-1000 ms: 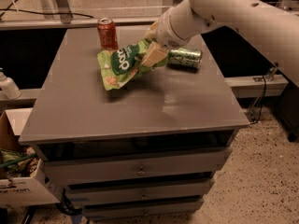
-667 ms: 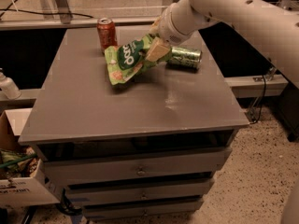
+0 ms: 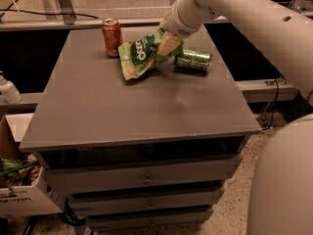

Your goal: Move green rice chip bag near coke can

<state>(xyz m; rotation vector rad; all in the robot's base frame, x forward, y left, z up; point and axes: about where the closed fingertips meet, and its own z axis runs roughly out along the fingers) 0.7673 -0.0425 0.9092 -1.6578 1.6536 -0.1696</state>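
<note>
The green rice chip bag hangs tilted from my gripper, its lower end touching or just above the grey table top. My gripper is shut on the bag's upper right corner. The coke can stands upright at the far left of the table, just left of the bag; whether they touch I cannot tell. My white arm reaches in from the upper right.
A green can lies on its side just right of my gripper. The table is a drawer cabinet with drawers at the front. A cardboard box and a white bottle stand at the left. A cable hangs at the right.
My gripper has carried the bag slightly to the right and toward the back of the table, closer to the coke can. The green can has not moved.
</note>
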